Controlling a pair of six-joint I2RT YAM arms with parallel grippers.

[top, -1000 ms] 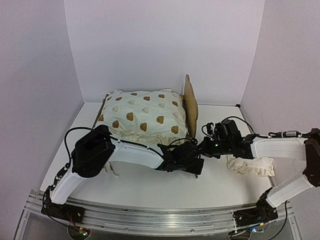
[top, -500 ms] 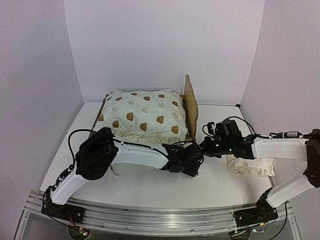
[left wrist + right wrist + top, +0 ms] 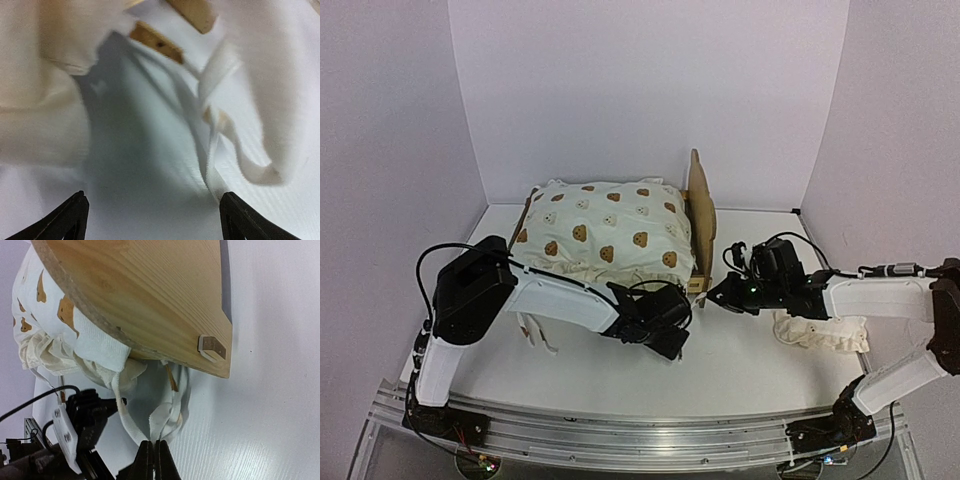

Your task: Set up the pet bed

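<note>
So, the pet bed [image 3: 701, 210] sits toward the back of the table [image 3: 740, 370], about in the middle, with its headboard [image 3: 699, 190] standing upright at the right-hand end. The bear-print cushion [image 3: 605, 235] is piled on top of it and covers pretty much the whole base, so from above only the headboard and a bit of the front corner show.

The left gripper [image 3: 672, 345] is low over the table just in front of the bed's front right corner. Its jaws are spread wide with nothing in them. In the left wrist view the left gripper [image 3: 152, 220] frames bare tabletop, and a white tie [image 3: 215, 75] from the cushion trails down between the fingers without touching either.

The right gripper [image 3: 712, 300] comes in from the right, right next to that same corner. In its wrist view the headboard [image 3: 150, 290] fills the top, the cushion bunches under it, and the tie [image 3: 127, 415] hangs in a V that narrows straight into the fingertips. The right gripper [image 3: 153, 457] is pinched closed on the bottom of that loop.

The small pillow [image 3: 825, 332] lies on the table to the right, partly under the right arm and well apart from the bed.
</note>
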